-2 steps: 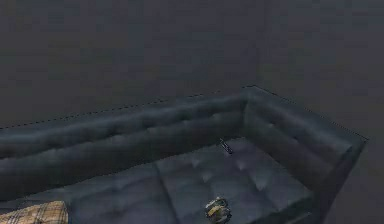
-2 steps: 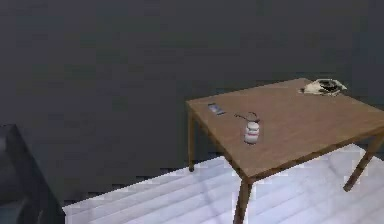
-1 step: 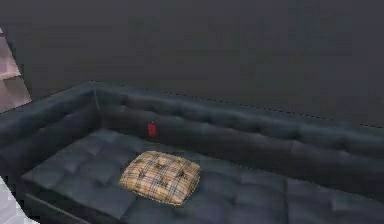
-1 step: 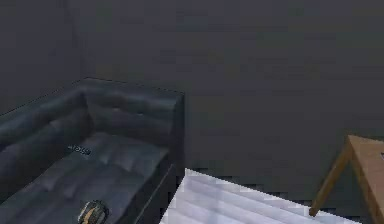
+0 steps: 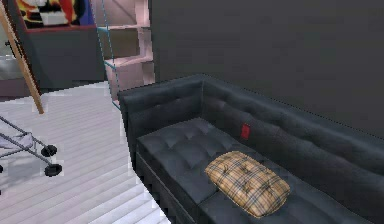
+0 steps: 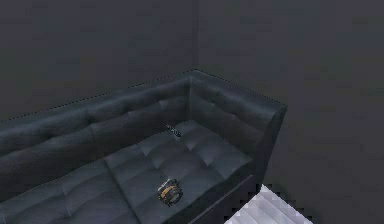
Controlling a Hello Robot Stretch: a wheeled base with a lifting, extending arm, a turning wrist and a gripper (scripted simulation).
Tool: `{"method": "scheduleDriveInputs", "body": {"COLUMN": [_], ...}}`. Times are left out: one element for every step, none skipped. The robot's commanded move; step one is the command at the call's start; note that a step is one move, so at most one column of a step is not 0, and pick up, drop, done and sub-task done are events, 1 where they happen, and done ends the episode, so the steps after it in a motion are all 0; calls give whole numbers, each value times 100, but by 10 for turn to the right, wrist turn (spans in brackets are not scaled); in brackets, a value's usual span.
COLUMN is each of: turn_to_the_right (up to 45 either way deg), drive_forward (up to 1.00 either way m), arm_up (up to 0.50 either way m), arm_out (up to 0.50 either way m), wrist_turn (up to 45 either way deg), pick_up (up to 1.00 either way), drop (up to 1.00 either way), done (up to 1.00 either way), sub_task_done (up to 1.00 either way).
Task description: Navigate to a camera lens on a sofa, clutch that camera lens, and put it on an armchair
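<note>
Facing a dark tufted leather sofa, the forward view records a tan plaid cushion lying on the seat and a small red mark on the backrest. A pale pink shelf unit stands beyond the sofa's arm. In the arm side view, a small round dark camera lens with a metallic ring sits on the seat near its front edge, towards the sofa's armrest end. State of the gripper: cannot be told
</note>
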Motion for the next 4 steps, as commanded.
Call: {"method": "scheduleDriveInputs", "body": {"turn_to_the_right": [0, 0, 0, 0], "drive_forward": [0, 0, 0, 0], "arm_up": [50, 14, 0, 0], "arm_out": [0, 0, 30, 0], "wrist_turn": [0, 0, 0, 450], "pick_up": [0, 0, 0, 0], "drop": [0, 0, 0, 0], "done": [0, 0, 0, 0], "sub_task_done": [0, 0, 0, 0]}}
